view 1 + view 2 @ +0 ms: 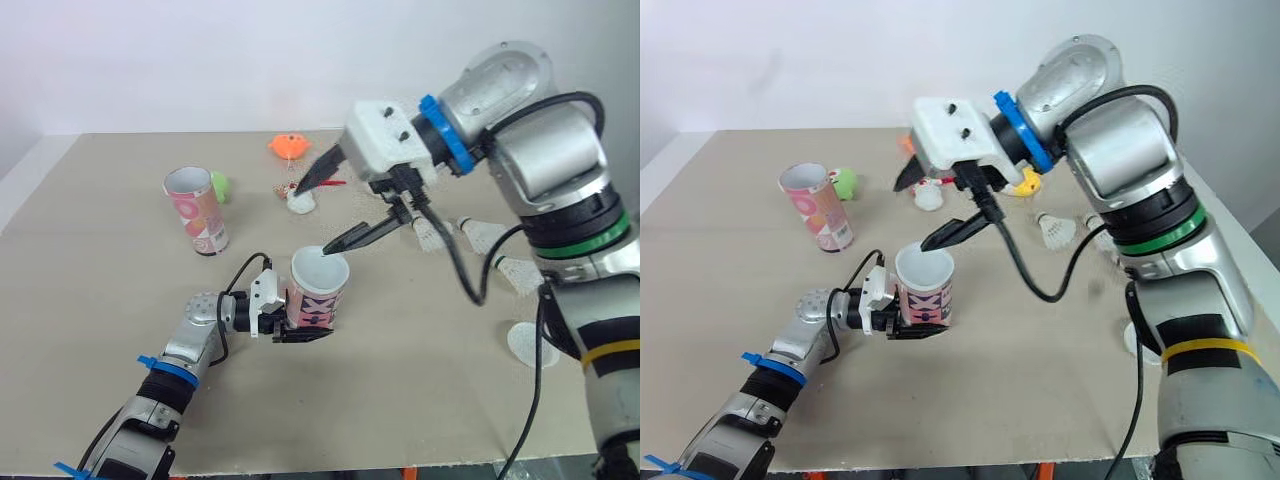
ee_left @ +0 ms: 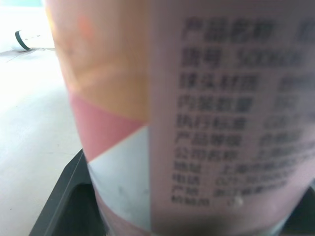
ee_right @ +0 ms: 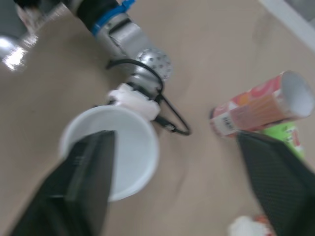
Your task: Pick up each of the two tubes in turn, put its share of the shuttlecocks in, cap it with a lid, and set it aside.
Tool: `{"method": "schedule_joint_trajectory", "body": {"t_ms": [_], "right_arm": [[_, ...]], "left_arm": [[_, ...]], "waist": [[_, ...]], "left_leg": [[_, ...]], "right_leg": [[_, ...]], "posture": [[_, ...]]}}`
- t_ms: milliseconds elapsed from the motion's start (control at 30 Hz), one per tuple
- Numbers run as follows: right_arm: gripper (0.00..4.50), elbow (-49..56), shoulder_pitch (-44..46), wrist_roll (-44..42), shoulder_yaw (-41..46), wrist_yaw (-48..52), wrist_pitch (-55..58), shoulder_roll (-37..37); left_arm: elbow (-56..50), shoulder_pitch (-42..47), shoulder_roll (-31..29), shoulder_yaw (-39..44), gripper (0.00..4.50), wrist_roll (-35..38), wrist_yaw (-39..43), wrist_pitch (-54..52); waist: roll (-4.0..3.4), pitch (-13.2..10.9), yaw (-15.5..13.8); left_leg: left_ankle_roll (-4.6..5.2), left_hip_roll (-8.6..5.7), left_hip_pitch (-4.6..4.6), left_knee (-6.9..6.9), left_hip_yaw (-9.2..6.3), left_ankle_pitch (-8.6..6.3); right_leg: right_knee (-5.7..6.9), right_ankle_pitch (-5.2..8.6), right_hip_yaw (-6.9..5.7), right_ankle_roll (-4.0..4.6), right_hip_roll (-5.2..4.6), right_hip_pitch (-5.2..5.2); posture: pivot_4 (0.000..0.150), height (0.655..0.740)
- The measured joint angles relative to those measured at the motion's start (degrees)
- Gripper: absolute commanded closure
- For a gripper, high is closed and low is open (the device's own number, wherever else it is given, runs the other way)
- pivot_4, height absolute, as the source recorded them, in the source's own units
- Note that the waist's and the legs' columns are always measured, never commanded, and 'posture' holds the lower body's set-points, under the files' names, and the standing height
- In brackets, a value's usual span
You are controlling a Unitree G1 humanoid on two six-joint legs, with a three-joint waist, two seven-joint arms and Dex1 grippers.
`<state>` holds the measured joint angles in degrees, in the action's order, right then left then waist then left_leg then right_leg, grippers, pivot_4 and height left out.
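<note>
Pink, orange and white card makes up the tube [image 1: 318, 290] pinched upright in the left pincer [image 1: 303, 333], whose black fingers press on its lower wall from either side. Close up in the left wrist view, the tube's side carries a pale panel with rows of dark printed characters (too blurred to read). From the head camera, bold dark marks run across a pink band, and these are unreadable too. Its mouth is capped with a white lid.

The right pincer [image 1: 310, 220] hangs just above and behind that mouth with its fingers spread wide. The nearer fingertip sits over the rim, and the farther one points toward a small white toy [image 1: 300, 200].

Beyond the left pincer and well apart from it, the second tube [image 1: 197, 210] stands upright on the surface [image 1: 100, 300]. It is open-topped and patterned in pink with pale circles, and a green ball [image 1: 219, 186] lies just behind it.

On the outer side of the right pincer, past its arm, white shuttlecocks [image 1: 487, 237] lie on the surface. A flat white lid [image 1: 530, 343] lies nearer the front edge. An orange object [image 1: 290, 146] sits beyond the right pincer's farther finger.
</note>
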<state>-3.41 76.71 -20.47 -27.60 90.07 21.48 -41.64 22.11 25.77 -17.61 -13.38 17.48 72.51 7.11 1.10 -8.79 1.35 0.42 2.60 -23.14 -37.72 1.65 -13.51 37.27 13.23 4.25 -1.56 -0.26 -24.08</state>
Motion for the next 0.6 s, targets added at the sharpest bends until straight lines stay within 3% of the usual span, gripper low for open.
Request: {"method": "schedule_joint_trajectory", "body": {"t_ms": [167, 600], "right_arm": [[4.44, 0.94, -1.81, -2.41, -3.44, 0.03, -0.12, -1.23], [4.49, 3.18, -3.11, -3.73, -8.24, 0.07, -1.53, -3.05]], "left_arm": [[0.36, 0.10, 0.00, 0.24, 1.51, 0.00, 0.02, 0.04], [0.31, -0.04, 0.02, 0.39, 1.51, 0.00, 0.02, 0.07]], "waist": [[-0.01, 0.00, 0.00], [-0.01, 0.00, 0.01]], "left_leg": [[0.03, 0.04, 0.00, 0.00, -0.02, 0.02], [0.03, 0.06, -0.02, 0.00, -0.01, 0.02]], "right_leg": [[0.01, -0.03, -0.01, -0.01, 0.09, -0.01], [0.01, -0.04, -0.01, -0.01, 0.12, -0.05]], "posture": [[0.150, 0.7400], [0.150, 0.7400]]}}
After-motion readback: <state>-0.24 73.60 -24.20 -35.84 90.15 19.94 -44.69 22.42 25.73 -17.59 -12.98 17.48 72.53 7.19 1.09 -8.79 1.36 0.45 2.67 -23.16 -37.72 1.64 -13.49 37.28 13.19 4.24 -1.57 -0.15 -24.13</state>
